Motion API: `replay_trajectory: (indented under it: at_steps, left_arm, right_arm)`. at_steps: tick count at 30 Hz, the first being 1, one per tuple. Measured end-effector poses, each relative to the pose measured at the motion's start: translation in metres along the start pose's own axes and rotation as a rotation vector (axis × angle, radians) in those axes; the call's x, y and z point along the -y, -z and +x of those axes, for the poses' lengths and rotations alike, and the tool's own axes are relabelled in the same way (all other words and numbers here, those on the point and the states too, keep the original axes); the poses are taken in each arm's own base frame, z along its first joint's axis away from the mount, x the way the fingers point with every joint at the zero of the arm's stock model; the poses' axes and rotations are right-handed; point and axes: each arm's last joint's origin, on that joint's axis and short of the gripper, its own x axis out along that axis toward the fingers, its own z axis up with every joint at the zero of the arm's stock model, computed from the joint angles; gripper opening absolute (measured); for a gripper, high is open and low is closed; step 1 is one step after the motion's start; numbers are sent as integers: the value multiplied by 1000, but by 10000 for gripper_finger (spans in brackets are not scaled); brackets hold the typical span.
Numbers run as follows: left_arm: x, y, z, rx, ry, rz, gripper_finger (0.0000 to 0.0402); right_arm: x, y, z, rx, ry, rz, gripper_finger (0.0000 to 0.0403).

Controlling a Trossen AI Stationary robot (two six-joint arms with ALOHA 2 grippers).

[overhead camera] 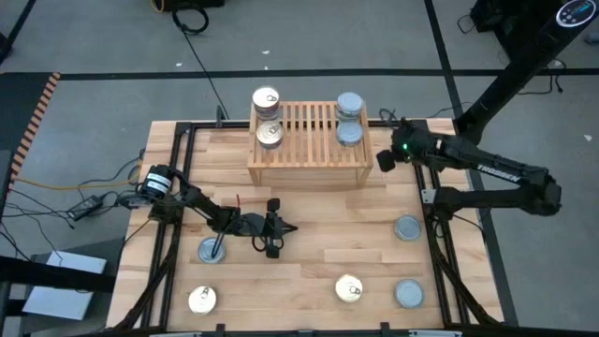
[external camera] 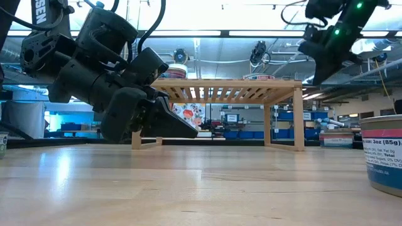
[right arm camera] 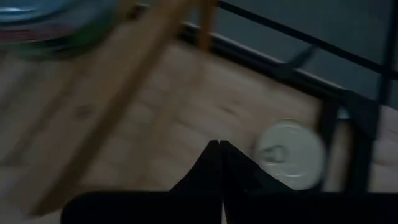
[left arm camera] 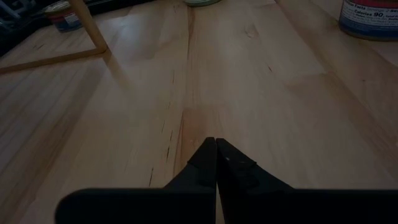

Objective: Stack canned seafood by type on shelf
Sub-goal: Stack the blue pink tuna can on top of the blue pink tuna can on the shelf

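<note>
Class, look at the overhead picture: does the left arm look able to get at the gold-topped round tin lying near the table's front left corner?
Probably yes. The left gripper rests shut, low over mid-table, and the gold-topped round tin lies on bare planks nearby. Only the silver-topped tin under the arm sits close, to one side.

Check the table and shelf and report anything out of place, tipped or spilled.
Nothing stands out. On the shelf, gold-topped tins sit left and silver-topped tins right, sorted by type. The loose tins on the table all lie flat, lids up. Nothing is tipped, spilled or visibly dented.
</note>
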Motion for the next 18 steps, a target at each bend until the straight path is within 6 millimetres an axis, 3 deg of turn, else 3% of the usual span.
replay_trajectory:
  at_steps: [8, 18]
  left_arm:
    - [0, 0, 0, 0, 0, 0, 5]
    - [0, 0, 0, 0, 0, 0, 5]
  right_arm:
    - [32, -5, 19, -83, 140, 122, 0]
    - [41, 8, 75, -248, 263, 169, 0]
